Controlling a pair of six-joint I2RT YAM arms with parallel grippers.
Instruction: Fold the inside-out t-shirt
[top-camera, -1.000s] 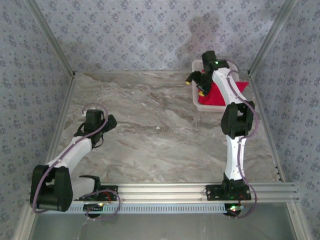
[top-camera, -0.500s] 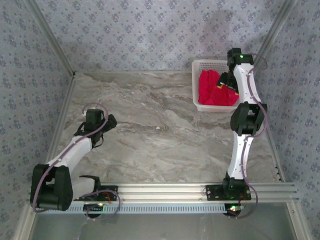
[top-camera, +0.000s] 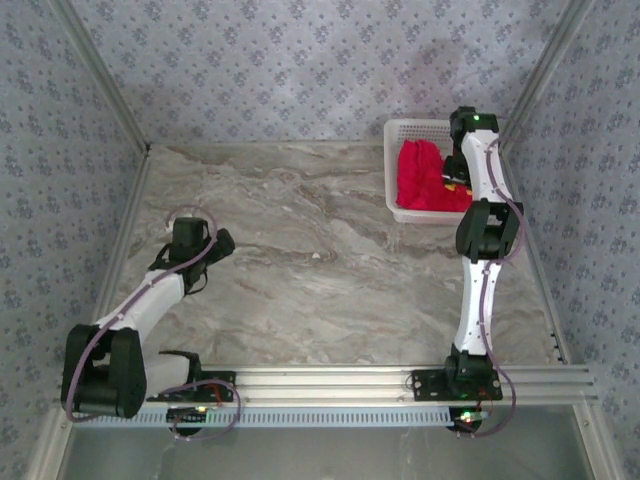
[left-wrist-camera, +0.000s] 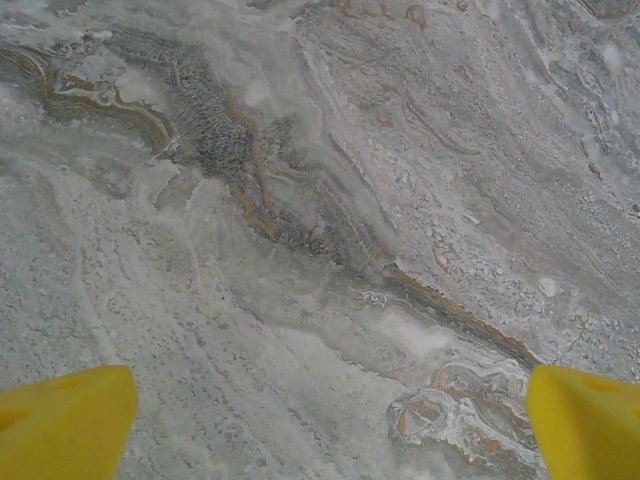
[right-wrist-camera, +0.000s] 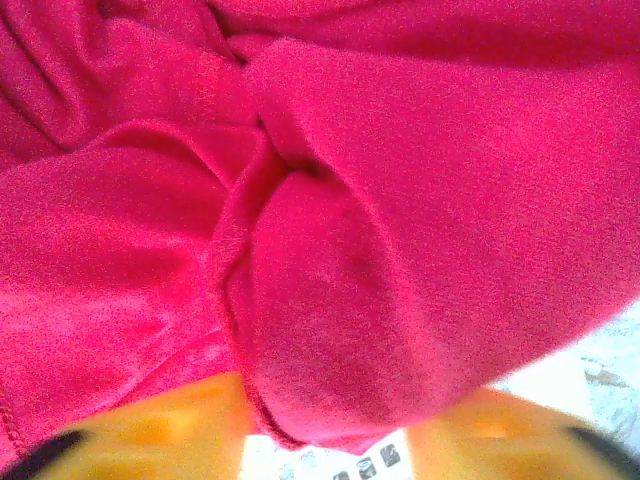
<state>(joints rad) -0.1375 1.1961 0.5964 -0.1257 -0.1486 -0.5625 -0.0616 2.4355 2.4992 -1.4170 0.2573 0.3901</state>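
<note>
The inside-out t-shirt (top-camera: 422, 178) is a bright red crumpled heap in a white basket (top-camera: 418, 125) at the back right of the table. My right gripper (top-camera: 452, 181) reaches down into the basket at the heap's right side. In the right wrist view, a thick fold of the red t-shirt (right-wrist-camera: 330, 300) bulges between the yellow fingers (right-wrist-camera: 150, 435), which are closing on it. The white basket (right-wrist-camera: 335, 457) shows just beneath that fold. My left gripper (top-camera: 215, 243) hangs open over bare marble at the left, its yellow fingertips (left-wrist-camera: 60, 425) wide apart with nothing between them.
The basket stands against the right frame rail and the back wall. Marble tabletop (top-camera: 320, 260) stretches between the two arms. Patterned walls close in the back and both sides.
The right arm swung from the basket's left side out to its right edge, then dropped into the red heap and began closing on a fold. The left arm has not moved.
</note>
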